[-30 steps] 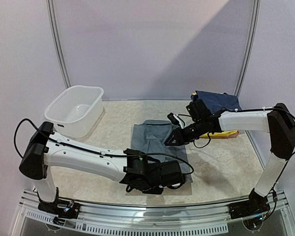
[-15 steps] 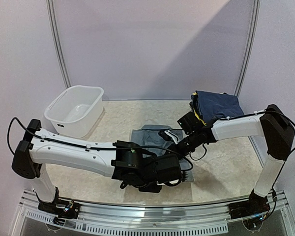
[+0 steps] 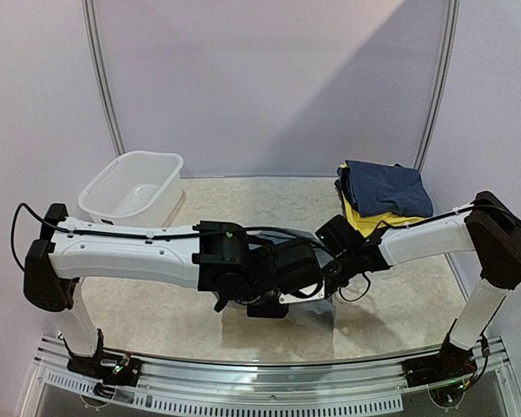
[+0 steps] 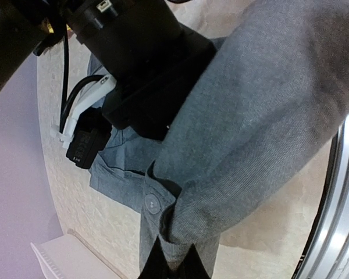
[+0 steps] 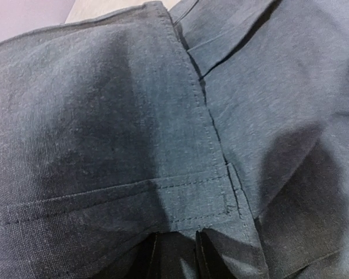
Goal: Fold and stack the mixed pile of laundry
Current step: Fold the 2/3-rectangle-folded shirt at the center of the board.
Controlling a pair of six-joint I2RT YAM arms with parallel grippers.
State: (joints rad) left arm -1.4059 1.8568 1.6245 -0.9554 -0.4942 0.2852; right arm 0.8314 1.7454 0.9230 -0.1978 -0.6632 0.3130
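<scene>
While the left hand (image 4: 174, 264) is clamped shut on an edge of the large grey woven shirt (image 4: 262, 104), a thick roll of that cloth arches up from the pinch and hangs over the rest of the garment. The garment lies mid-way along the pale marbled table (image 3: 399, 300), under both wrists. The right hand (image 5: 177, 256) is pressed low on the same shirt beside a stitched seam, its fingers close together; whether cloth is caught between them I cannot tell. At the right rear sits a folded navy garment (image 3: 386, 187) on yellow cloth (image 3: 360, 219), and a white plastic basin (image 3: 130, 195) stands at the left rear. To my eye the shirt is mid-fold. Next, I'd judge, the lifted edge wants carrying across and laying flat on the lower layer, the right hand pinning the crease so nothing drags.
</scene>
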